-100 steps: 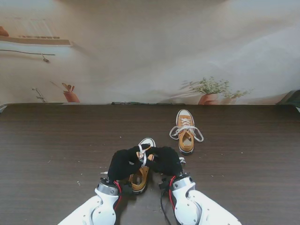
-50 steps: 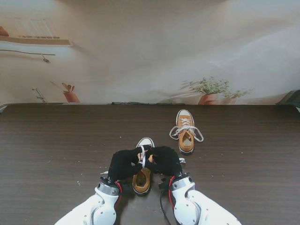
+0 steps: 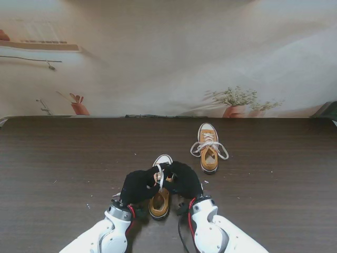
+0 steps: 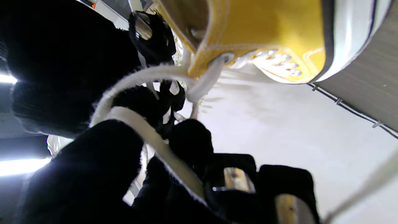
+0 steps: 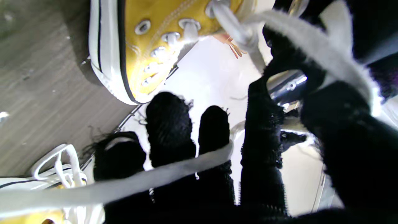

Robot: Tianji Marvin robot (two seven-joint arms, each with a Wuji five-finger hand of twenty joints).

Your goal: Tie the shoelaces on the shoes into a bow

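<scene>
Yellow canvas shoe sits near the worktop's near edge, your left hand and right hand each grasping its white lace; mid-knot, you next need a loop formed

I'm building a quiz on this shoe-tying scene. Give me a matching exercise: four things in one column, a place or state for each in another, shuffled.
1. black-gloved left hand
2. far yellow canvas sneaker
3. near yellow canvas sneaker
4. dark wood-grain table

A. lies alone on my right, laces tied in a bow
B. holds white lace
C. bears both shoes
D. under both hands

Pairs: 1-B, 2-A, 3-D, 4-C
</scene>
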